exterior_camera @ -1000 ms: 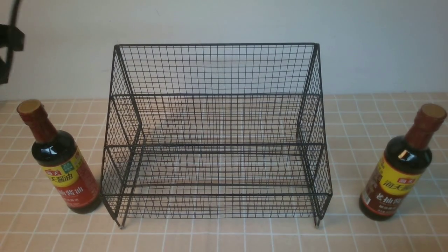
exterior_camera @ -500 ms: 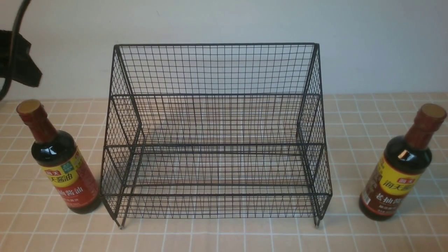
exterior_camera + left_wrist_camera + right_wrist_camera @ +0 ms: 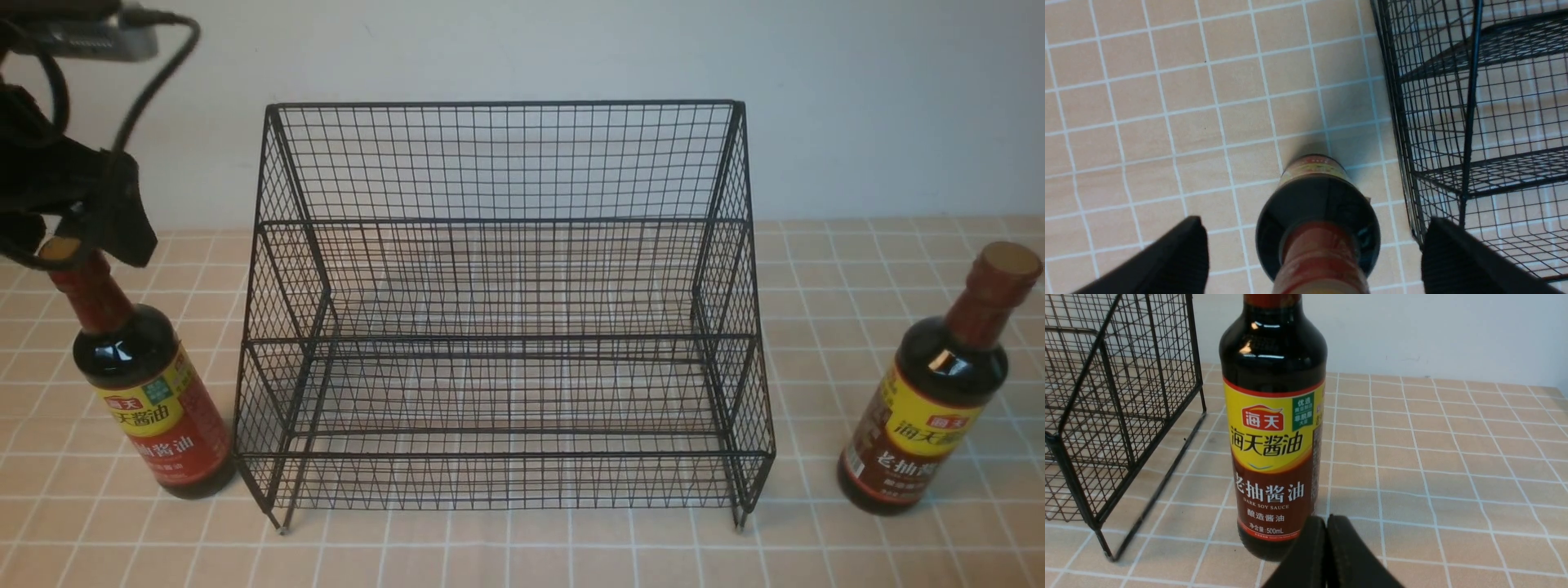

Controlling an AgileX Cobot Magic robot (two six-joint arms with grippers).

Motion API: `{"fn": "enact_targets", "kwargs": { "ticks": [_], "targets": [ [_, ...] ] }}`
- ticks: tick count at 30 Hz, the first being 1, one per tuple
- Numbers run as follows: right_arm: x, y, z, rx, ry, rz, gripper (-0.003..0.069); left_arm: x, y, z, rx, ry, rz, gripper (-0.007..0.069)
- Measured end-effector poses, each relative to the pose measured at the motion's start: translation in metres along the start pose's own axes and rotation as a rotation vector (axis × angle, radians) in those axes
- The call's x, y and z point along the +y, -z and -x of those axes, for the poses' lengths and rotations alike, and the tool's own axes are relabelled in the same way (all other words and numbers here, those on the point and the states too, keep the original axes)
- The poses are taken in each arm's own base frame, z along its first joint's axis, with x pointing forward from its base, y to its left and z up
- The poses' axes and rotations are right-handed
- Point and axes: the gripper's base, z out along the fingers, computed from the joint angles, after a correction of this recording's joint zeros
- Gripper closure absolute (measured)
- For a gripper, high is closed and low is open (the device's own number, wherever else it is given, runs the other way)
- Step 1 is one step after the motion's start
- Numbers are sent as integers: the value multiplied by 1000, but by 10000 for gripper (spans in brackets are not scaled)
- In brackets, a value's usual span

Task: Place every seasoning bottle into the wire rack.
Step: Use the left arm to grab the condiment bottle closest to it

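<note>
Front view, bottle with yellow-and-red label (image 3: pixel 167 408): upright, cap up, left of the black wire-mesh rack (image 3: pixel 506 335)
Front view, change: left gripper (image 3: pixel 77 241) has come down to its cap
Left wrist view, left gripper: fingers spread around the neck
Right wrist view, right gripper (image 3: pixel 1327 522): pressed together near the upright brown-labelled bottle (image 3: pixel 1274 457)

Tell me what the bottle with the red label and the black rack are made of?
The bottle looks like smooth, shiny dark glass, because light glints off its shoulder, though glossy plastic could look similar. The rack seems to be thin metal wire, painted or coated black: you can see straight bars and a fine see-through mesh.
</note>
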Motion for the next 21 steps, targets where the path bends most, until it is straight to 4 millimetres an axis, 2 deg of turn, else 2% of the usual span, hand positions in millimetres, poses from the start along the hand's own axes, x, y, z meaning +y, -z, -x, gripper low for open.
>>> {"fn": "enact_targets", "kwargs": {
  "ticks": [7,13,21],
  "targets": [
    [0,0,0,0,0,0,673,3,-18,4,48,42,10,85],
    [0,0,0,0,0,0,673,3,-23,3,64,108,10,94],
    [0,0,0,0,0,0,673,2,-38,-9,128,144,3,96]
  ]
}}
